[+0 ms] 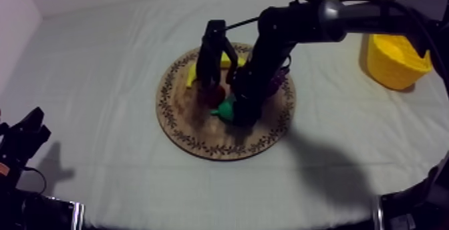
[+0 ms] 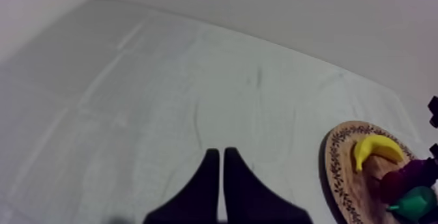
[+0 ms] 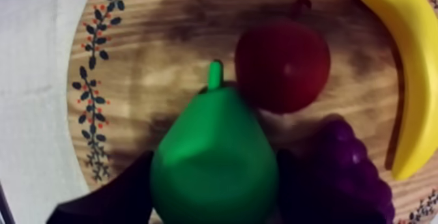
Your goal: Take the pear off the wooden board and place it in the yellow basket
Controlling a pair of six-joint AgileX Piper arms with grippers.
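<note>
The green pear (image 3: 212, 161) lies on the round wooden board (image 3: 130, 64), its stem pointing past the small red fruit (image 3: 281, 64). My right gripper (image 3: 212, 197) has one black finger on each side of the pear, closing on it. In the top view the right arm comes in from the upper right, and the right gripper (image 1: 235, 111) is down on the pear (image 1: 224, 109) near the middle of the board (image 1: 200, 136). My left gripper (image 1: 27, 136) rests low at the left, its fingers (image 2: 210, 174) together with nothing between them.
A banana (image 3: 410, 77) curves along the board's far side, and a bunch of purple grapes (image 3: 345, 168) lies right beside the pear. The yellow basket (image 1: 394, 59) stands on the cloth at the far right, apart from the board.
</note>
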